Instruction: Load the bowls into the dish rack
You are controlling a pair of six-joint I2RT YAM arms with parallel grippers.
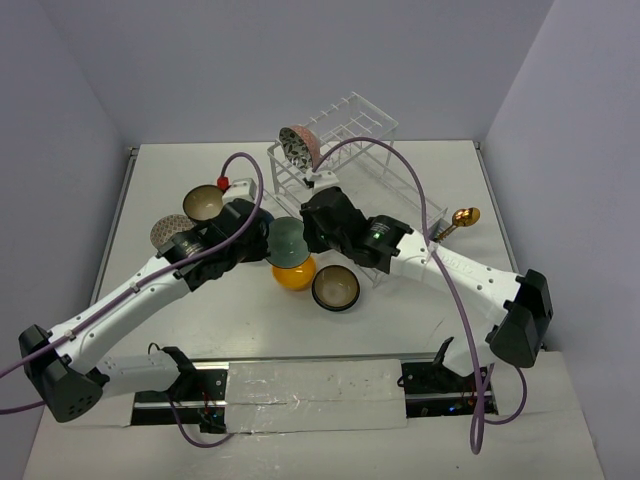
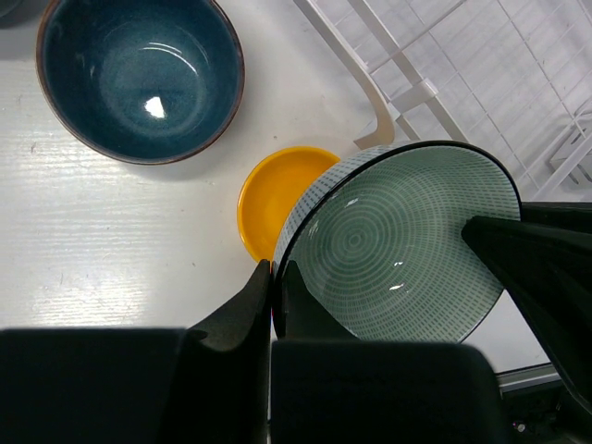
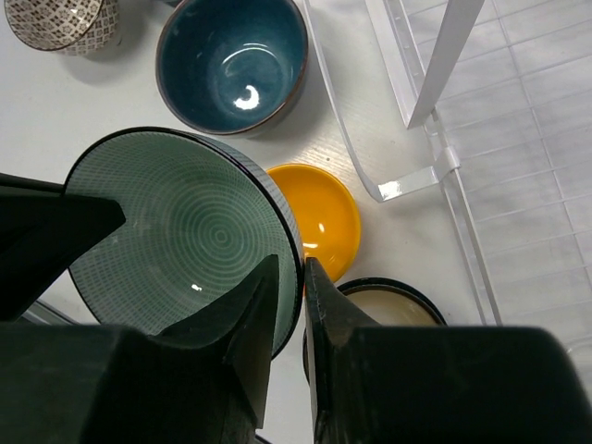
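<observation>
The green bowl (image 1: 288,240) is held up above the tabletop (image 1: 260,325), just beside the rack (image 1: 360,120). The left claw (image 2: 275,282) pinches its rim, and the right claw (image 3: 291,276) pinches the opposite rim.

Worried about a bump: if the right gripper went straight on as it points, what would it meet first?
Probably the yellow bowl just past the right gripper, beyond the green bowl whose rim it straddles; depth unclear.

A green ringed bowl (image 1: 287,240) is hanging tilted just above a yellow bowl (image 1: 293,277). A dark blue bowl (image 3: 231,60), a cream-lined bowl (image 1: 335,289) and a speckled bowl (image 1: 168,232) are sitting upright on the counter (image 1: 410,325). A patterned bowl (image 1: 298,148) is standing on edge in the clear dish rack (image 1: 360,125).
</observation>
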